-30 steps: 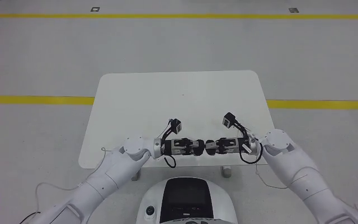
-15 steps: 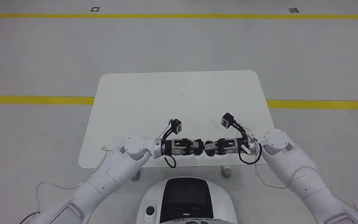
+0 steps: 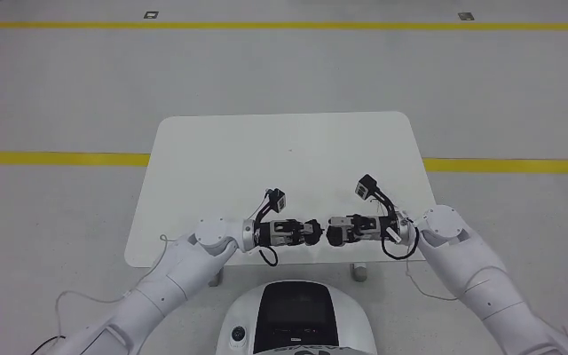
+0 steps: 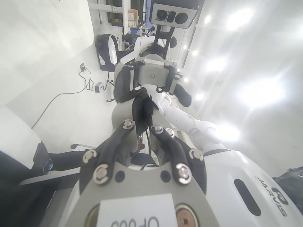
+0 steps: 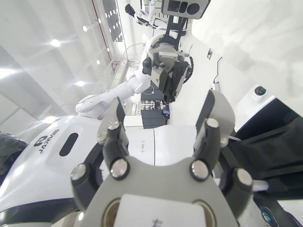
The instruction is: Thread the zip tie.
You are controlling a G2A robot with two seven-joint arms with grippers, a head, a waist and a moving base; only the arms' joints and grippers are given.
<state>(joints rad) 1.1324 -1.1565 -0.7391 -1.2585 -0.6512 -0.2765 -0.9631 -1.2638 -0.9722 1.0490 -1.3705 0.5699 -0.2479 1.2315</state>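
Beneath me a white table (image 3: pixel 284 151) stands on a pale grey floor (image 3: pixel 284 71) crossed by two yellow lines (image 3: pixel 71 158); ceiling lamps (image 5: pixel 55 42) glare overhead.

A white table (image 3: pixel 284 160) stands on grey floor (image 3: pixel 284 71).

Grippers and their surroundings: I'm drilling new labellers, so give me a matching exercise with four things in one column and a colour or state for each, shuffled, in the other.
Things:
1. left gripper
2. right gripper
3. table
4. floor line

Colour or state:
A. yellow
B. open
C. white
D. shut

Pairs: 1-D, 2-B, 3-C, 4-A.
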